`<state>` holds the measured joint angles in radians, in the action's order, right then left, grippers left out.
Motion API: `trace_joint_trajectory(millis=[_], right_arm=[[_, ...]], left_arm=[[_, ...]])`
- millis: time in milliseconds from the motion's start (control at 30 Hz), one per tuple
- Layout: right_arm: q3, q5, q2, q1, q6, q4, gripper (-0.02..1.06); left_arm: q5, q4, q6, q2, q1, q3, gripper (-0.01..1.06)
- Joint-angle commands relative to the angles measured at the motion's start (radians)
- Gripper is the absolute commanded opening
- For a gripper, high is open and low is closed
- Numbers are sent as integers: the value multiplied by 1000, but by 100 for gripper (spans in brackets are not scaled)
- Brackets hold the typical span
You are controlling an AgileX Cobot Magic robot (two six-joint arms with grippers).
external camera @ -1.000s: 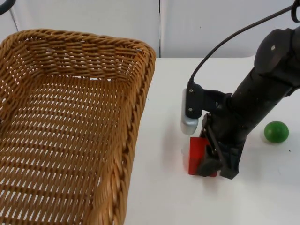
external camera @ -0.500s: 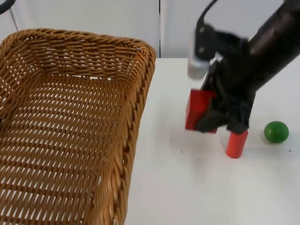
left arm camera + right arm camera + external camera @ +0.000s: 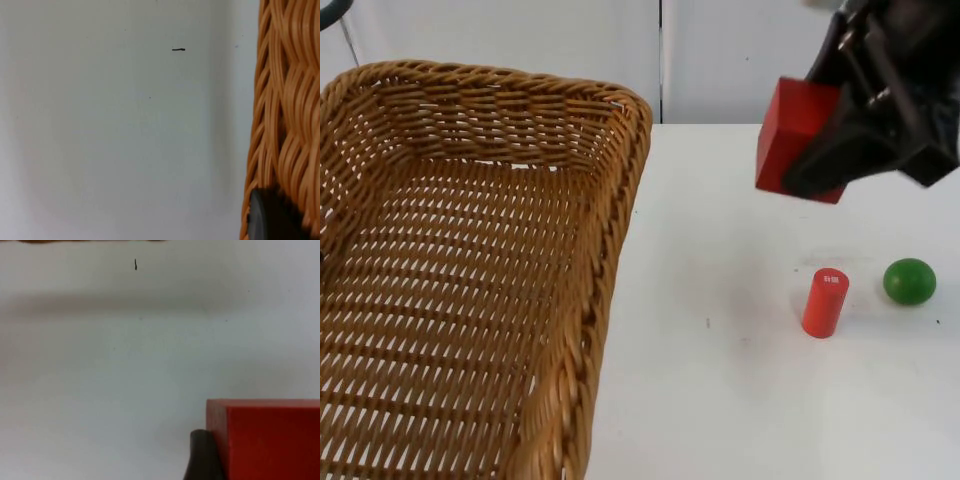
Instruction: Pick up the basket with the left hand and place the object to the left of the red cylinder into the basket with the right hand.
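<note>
1. Holding nothing inside, the wicker basket (image 3: 470,270) takes up the nine o'clock half of the top view; its woven floor is bare and its rim runs from twelve o'clock down toward six o'clock.
2. Clamped between the jaws of the right gripper (image 3: 840,150) is the red block (image 3: 800,135), lifted above the white table (image 3: 720,400) at about one o'clock, well clear of the basket's rim.
3. On the table stands the red cylinder (image 3: 825,302) at about three o'clock, upright and slightly tilted, with the green ball (image 3: 909,281) just beside it on the three o'clock side; the two do not touch.
4. From the right wrist, the red block (image 3: 265,437) shows close up with one black fingertip (image 3: 202,455) pressed against its side, above bare table with a small dark mark (image 3: 135,264); the top view does not give this contact so plainly.
5. From the left wrist, the basket's woven wall (image 3: 285,115) rises along one edge with a black fingertip (image 3: 270,215) of the left gripper against the weave, the table (image 3: 125,125) beyond it. Whether the left jaws are apart or together cannot be told.
</note>
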<state>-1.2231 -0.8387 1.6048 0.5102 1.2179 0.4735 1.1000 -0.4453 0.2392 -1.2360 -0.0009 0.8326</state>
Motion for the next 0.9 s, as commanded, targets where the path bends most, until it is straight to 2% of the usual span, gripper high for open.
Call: trace_joint_trajectory(millis=[0, 200, 367, 867], right_arm=[[-3, -43, -41, 0, -22, 0, 0], [-3, -96, -105, 0, -25, 0, 0], [-3, -108, -147, 0, -78, 0, 0], [-3, -120, -166, 0, -89, 8, 0]], left_arm=[[-5, -24, 2, 10, 3, -1, 0], [-5, -24, 2, 10, 3, -1, 0], [-5, -24, 2, 10, 3, -1, 0], [-5, -26, 2, 10, 3, -1, 0]])
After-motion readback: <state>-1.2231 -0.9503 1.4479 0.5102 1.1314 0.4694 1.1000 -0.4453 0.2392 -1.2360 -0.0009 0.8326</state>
